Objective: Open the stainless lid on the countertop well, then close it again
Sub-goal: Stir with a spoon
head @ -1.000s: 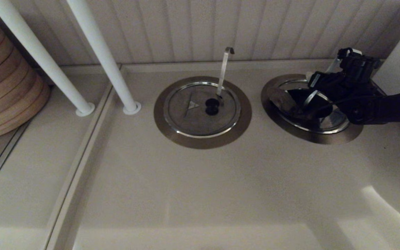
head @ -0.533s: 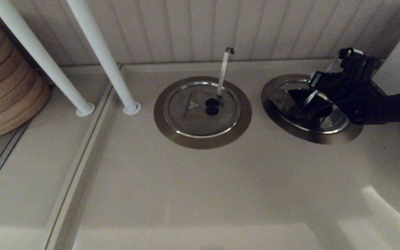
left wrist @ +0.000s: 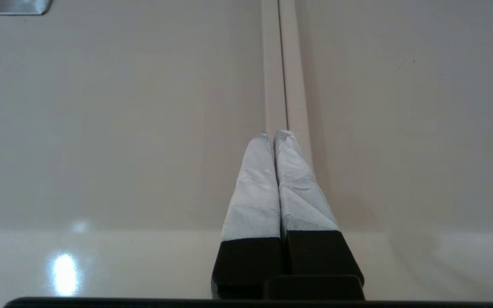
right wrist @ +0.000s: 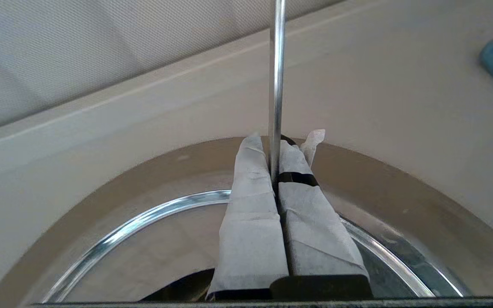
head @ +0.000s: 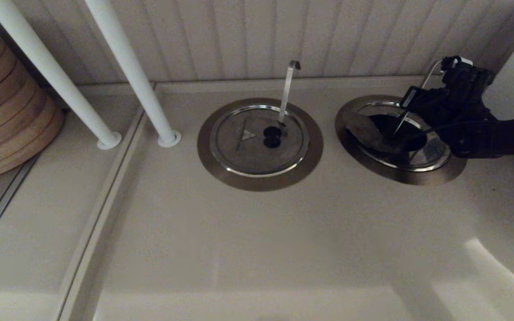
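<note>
The right jaws [right wrist: 274, 141] are closed, with the thin straight ladle handle [right wrist: 277, 64] running up between their tips. They hang over the back rim of the well [head: 417, 176]. The lid [head: 364, 129] is tilted up on the well's left side, apart from the jaws, and the dark opening shows beside it. The wall panelling runs just behind. A second lid [head: 257, 140], with a triangle mark, lies flat to the left. Bare surface [head: 283, 249] stretches in front. The left jaws [left wrist: 274, 133] are pressed together and hold nothing, above a seam.
</note>
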Available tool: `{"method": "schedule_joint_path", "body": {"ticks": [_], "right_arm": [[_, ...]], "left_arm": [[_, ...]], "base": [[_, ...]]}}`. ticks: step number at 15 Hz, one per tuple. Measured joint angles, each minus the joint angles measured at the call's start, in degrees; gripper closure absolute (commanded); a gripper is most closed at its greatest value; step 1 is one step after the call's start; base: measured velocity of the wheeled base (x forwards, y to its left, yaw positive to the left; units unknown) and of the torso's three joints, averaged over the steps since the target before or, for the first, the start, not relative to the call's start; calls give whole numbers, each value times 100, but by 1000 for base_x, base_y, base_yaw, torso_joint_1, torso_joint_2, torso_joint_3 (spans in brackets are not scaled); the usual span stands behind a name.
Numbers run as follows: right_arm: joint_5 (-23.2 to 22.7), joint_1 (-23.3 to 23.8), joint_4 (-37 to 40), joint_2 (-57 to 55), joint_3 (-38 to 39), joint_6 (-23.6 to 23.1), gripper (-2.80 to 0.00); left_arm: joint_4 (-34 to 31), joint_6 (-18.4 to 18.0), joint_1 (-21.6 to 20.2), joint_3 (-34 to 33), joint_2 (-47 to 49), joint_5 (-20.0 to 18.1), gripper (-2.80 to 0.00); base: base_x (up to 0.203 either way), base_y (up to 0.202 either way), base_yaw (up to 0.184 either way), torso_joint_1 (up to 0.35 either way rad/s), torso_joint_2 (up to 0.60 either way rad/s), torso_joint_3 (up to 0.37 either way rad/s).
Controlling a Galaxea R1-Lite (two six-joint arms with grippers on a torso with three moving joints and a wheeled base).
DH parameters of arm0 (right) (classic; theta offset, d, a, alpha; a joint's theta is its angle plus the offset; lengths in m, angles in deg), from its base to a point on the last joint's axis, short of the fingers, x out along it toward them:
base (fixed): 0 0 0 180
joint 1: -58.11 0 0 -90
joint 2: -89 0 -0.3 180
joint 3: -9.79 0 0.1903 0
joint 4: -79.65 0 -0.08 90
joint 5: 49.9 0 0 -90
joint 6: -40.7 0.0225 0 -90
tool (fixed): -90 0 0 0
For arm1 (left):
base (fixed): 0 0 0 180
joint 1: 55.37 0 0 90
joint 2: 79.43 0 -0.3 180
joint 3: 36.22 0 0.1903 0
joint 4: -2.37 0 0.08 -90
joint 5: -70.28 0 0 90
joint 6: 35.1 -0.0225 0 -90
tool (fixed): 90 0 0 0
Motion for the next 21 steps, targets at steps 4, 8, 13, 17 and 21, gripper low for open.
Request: {"method": "schedule_joint_path", "body": {"ticks": [4,8,13,17,21], "right_arm": [[-112,-141,7,440,493,-42,0],[-162,-378,10,1142,981,-63,0],[-165,-519,8,1503,1169,-83,0],[-135,-417,10,1186,953,-180,0],[-149,-168,2,691,555,-144,0]], "left_arm": [[0,0,-2,0,0,0,0],[0,0,-2,0,0,2,0],[0,0,0,0,0,0,0],[0,0,-4,0,0,-2,0],[0,-1,2,0,0,-2,0]], "base": [[0,0,0,0,0,0],[0,0,0,0,0,0],[0,0,0,0,0,0],[0,0,0,0,0,0],[0,0,0,0,0,0]]}}
